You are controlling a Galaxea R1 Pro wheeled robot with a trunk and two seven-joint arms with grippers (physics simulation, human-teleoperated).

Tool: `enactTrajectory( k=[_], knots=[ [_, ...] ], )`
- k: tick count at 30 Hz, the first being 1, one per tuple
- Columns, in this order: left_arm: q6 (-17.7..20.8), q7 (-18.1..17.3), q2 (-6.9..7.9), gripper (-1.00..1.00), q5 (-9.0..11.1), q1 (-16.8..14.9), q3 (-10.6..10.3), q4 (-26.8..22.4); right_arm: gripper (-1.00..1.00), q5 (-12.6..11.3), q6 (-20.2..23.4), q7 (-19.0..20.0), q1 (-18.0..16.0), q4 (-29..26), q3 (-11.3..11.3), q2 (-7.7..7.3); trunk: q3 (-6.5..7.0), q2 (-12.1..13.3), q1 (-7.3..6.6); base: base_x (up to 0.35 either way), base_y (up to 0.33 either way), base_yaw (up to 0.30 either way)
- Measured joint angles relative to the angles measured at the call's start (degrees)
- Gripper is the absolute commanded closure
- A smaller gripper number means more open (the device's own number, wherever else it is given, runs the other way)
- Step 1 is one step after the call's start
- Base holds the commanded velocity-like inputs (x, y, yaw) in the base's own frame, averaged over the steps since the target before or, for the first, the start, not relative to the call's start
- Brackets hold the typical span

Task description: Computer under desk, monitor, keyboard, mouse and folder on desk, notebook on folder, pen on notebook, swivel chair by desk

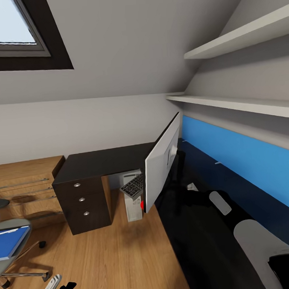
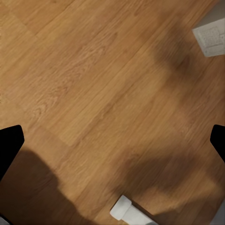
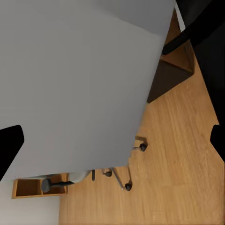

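both hands (image 2: 112,140) spread wide, holding nothing

The monitor (image 1: 163,164) hides part of the keyboard (image 1: 133,186) and the computer (image 1: 133,205) behind it; the swivel chair (image 1: 14,251) and its folder (image 1: 9,241) run off the picture's edge.

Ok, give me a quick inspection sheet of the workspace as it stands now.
Surface: desk, glossy black top; a small pale object on it, too unclear to name.
Job's things: monitor tilted at the desk's front edge; keyboard off the desk, apparently on the computer; folder on the swivel chair.
Clutter: nothing seen.
Grippers: left gripper open above the floor; right gripper open, facing the monitor.
Cables: nothing seen.
Surroundings: dark drawer unit, wall shelves.
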Motion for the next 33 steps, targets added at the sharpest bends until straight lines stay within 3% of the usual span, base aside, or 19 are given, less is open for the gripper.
enactTrajectory(
  k=[2,3,4,10,21,27,28,33],
  knots=[
    [0.02,0.0,0.01,-1.0,-0.02,0.01,-0.04,0.0,-1.0,0.04,-0.01,0.03,0.02,-0.04,0.01,-0.65,0.0,0.0,0.0,0.0,0.0,0.0],
    [0.02,0.0,0.02,-1.0,-0.03,0.02,-0.06,-0.01,-1.0,0.22,-0.04,0.04,0.01,-0.05,0.02,-2.77,0.0,0.0,0.0,0.0,0.0,0.0],
    [0.03,0.0,0.02,-1.0,-0.06,0.01,-0.08,0.01,-1.0,0.11,-0.03,0.06,0.03,-0.06,0.05,-2.99,0.0,0.0,0.0,0.0,0.0,0.0],
    [0.05,0.0,0.03,-1.0,-0.1,0.03,-0.13,0.01,-1.0,0.34,-0.73,0.04,0.05,-0.09,0.27,-3.12,0.0,0.0,0.0,0.0,0.0,0.0],
    [-0.03,-0.01,0.0,-1.0,-0.08,0.07,-0.22,0.01,-1.0,0.73,-6.04,-0.3,0.05,-0.06,0.95,-3.17,0.0,0.0,0.0,0.002,0.008,0.0],
    [-0.03,-0.03,-0.04,-1.0,-0.08,0.08,-0.26,0.0,-1.0,3.03,-14.51,-2.13,0.05,0.33,1.01,-3.15,0.0,0.0,-0.01,0.062,0.106,0.0],
    [-0.03,-0.04,-0.04,-1.0,-0.09,0.09,-0.28,0.01,-1.0,4.26,-18.01,-3.98,0.08,0.24,0.91,-3.13,0.0,0.0,-0.01,0.043,0.056,0.0],
    [-0.04,-0.03,-0.05,-1.0,-0.07,0.1,-0.31,0.01,-1.0,6.23,-25.32,-9.79,0.12,0.13,0.74,-3.15,0.01,0.0,0.0,0.023,0.03,-0.027]
  ],
)
